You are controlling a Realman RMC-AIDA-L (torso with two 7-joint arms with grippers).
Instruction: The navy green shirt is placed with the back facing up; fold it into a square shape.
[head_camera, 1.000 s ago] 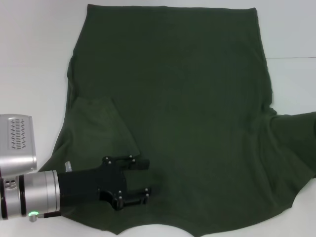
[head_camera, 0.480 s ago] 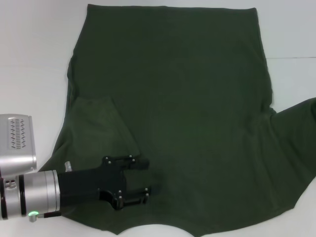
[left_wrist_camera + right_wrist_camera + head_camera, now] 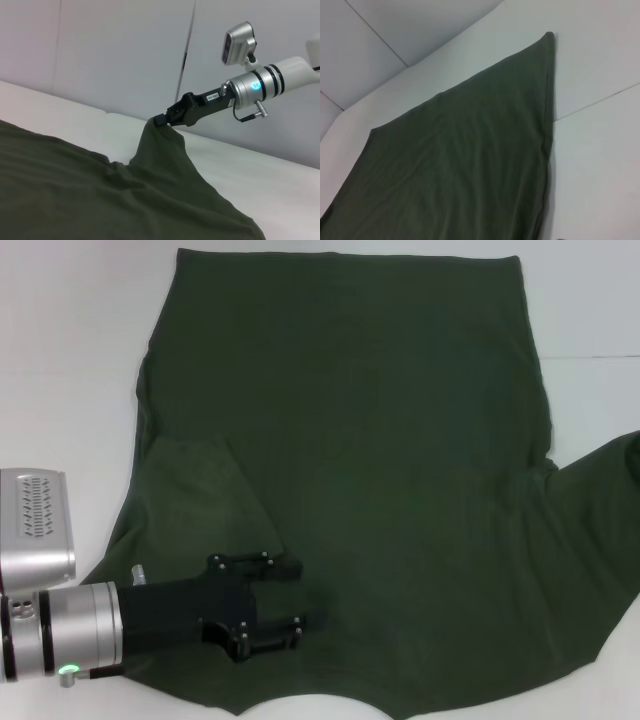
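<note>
The navy green shirt lies spread flat on the white table, hem at the far side. Its left sleeve is folded in onto the body. My left gripper is open and rests low over the shirt's near left part, holding nothing. My right gripper is out of the head view. The left wrist view shows it shut on the shirt's right sleeve, holding it pulled up into a peak above the table. In the head view that sleeve runs off the right edge. The right wrist view shows the shirt's body and a hem corner.
The white table shows bare on both sides of the shirt, with a seam line at the right. A pale panelled wall stands behind the table in the left wrist view.
The right sleeve's upper edge has shifted farther up at the head view's right edge, pulled by the right gripper. The left gripper has stayed almost still.
</note>
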